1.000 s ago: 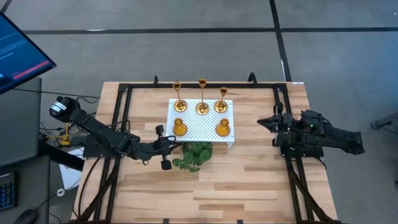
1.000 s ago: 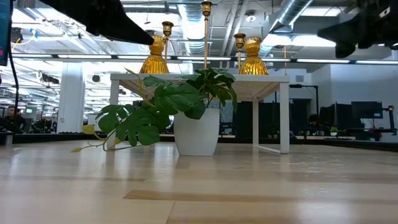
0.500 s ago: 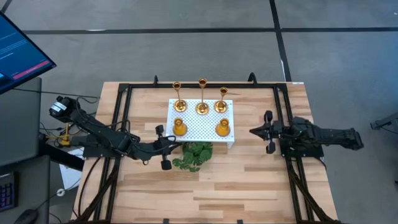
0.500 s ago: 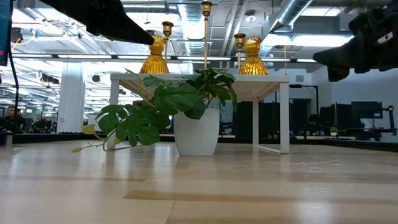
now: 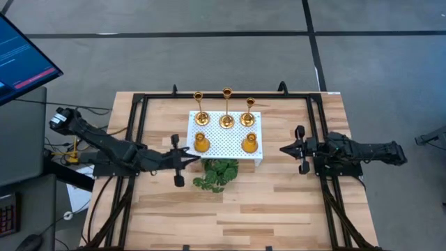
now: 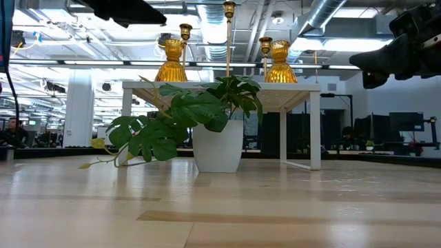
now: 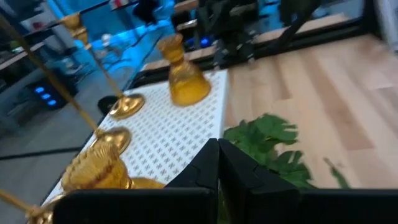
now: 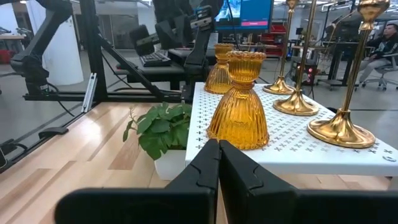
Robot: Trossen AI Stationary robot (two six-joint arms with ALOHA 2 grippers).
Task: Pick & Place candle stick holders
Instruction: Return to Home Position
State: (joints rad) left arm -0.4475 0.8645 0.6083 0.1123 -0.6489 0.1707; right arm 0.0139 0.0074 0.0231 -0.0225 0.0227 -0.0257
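Five gold holders stand on their bases on the white perforated platform (image 5: pixel 225 134). Three tall ones (image 5: pixel 227 120) line its far edge, and two short squat ones (image 5: pixel 201 143) (image 5: pixel 250 143) stand at its near edge. My left gripper (image 5: pixel 199 160) is shut and empty, above the platform's near left corner, pointing right; the nearest short holder (image 7: pixel 99 167) shows in its wrist view. My right gripper (image 5: pixel 282 148) is shut and empty, right of the platform, pointing at the right short holder (image 8: pixel 237 102).
A green leafy plant (image 5: pixel 217 173) in a white pot (image 6: pixel 217 145) stands under and in front of the platform's near edge. Black frame rails (image 5: pixel 136 139) (image 5: pixel 319 118) run along both sides of the table. Bare wood (image 5: pixel 230 216) lies toward the near edge.
My right gripper has gone toward the platform and a little down, then kept still. My left gripper has risen. No holder has moved.
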